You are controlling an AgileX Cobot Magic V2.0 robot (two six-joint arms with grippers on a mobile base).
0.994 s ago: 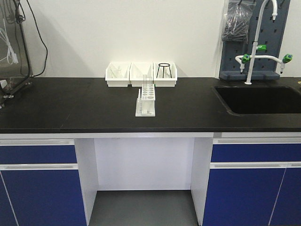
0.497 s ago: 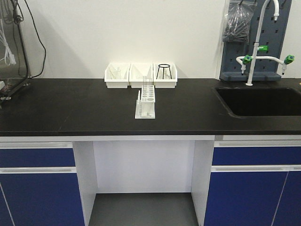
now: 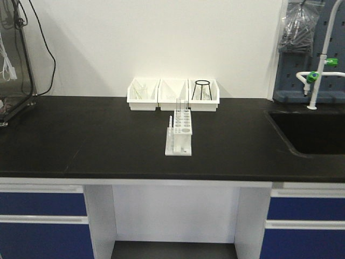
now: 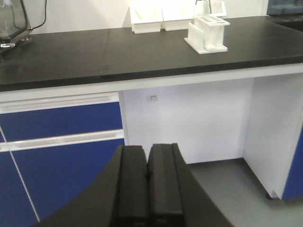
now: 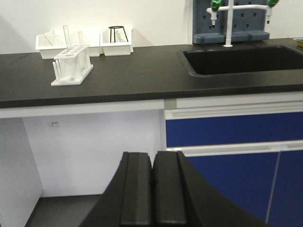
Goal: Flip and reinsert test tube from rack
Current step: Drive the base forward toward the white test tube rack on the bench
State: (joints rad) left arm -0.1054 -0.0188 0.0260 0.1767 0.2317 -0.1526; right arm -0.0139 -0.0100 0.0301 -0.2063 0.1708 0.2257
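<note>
White plastic rack (image 3: 179,135) near the middle of the black tabletop (image 3: 97,135), long side running front to back, apart from everything else. In its far holes a glass tube (image 3: 179,103), upright, and a second tube (image 3: 187,104) just beside it, also upright; cannot tell which holes exactly. Short pegs (image 3: 171,123) along the left side of the rack.

Behind the rack, against the wall, three white bins (image 3: 173,97) in a row, touching each other. In the right one a black wire stand (image 3: 202,89); in the left one some clear glassware, too faint to name. Further right a black sink (image 3: 315,135) set into the tabletop, and behind it a white tap (image 5: 228,23) with green knobs. Under the tabletop blue drawers (image 3: 40,205) on both sides, with an open white recess between them.

In front of the table, about level with the tabletop, the left hand (image 4: 147,153), clenched, its black fingers (image 4: 132,179) pressed together with nothing between. Likewise the right hand (image 5: 153,161), clenched and empty, also in front of the table, just above tabletop height. Both well apart from the rack and the tubes.
</note>
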